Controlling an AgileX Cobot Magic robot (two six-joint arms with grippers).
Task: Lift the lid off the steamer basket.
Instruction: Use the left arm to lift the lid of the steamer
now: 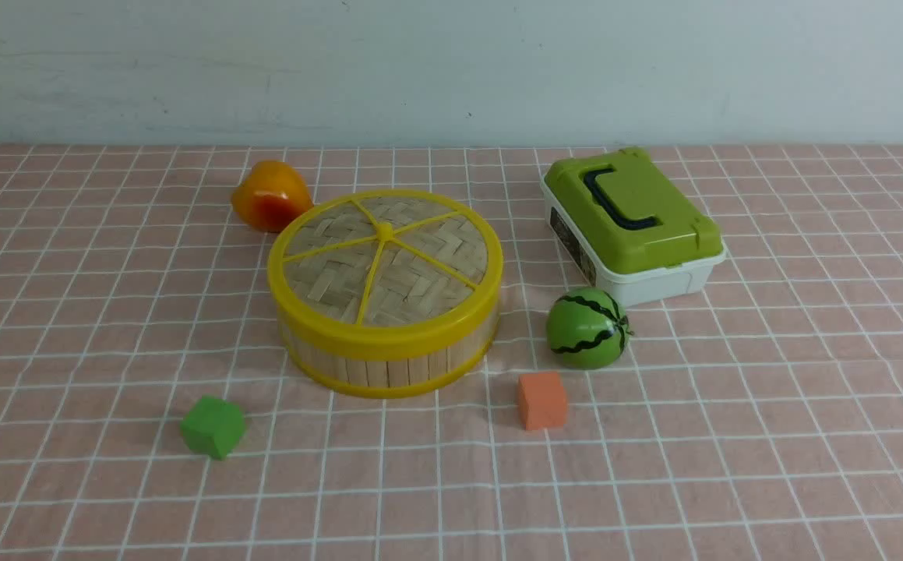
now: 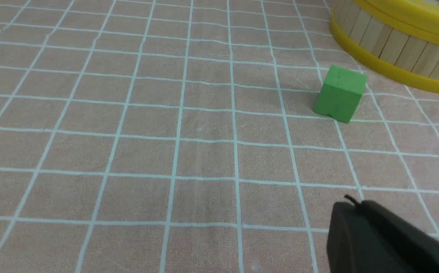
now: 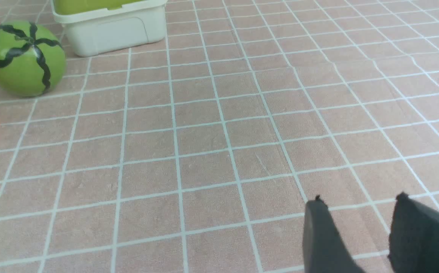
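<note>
The steamer basket (image 1: pixel 389 362) stands mid-table, a round bamboo-slat tub with yellow rims. The woven lid (image 1: pixel 386 257) with yellow spokes lies flat on top of it. Neither arm shows in the front view. In the left wrist view my left gripper (image 2: pixel 352 204) is shut, its dark fingers pressed together above bare cloth, well short of the basket's wall (image 2: pixel 401 49). In the right wrist view my right gripper (image 3: pixel 359 201) is open with nothing between its fingers; the basket's edge just shows at the far left of that view.
A green cube (image 1: pixel 213 425) and an orange cube (image 1: pixel 541 400) lie in front of the basket. A watermelon toy (image 1: pixel 587 327) and a white box with green lid (image 1: pixel 632 222) sit to its right. An orange fruit toy (image 1: pixel 270 195) sits behind left.
</note>
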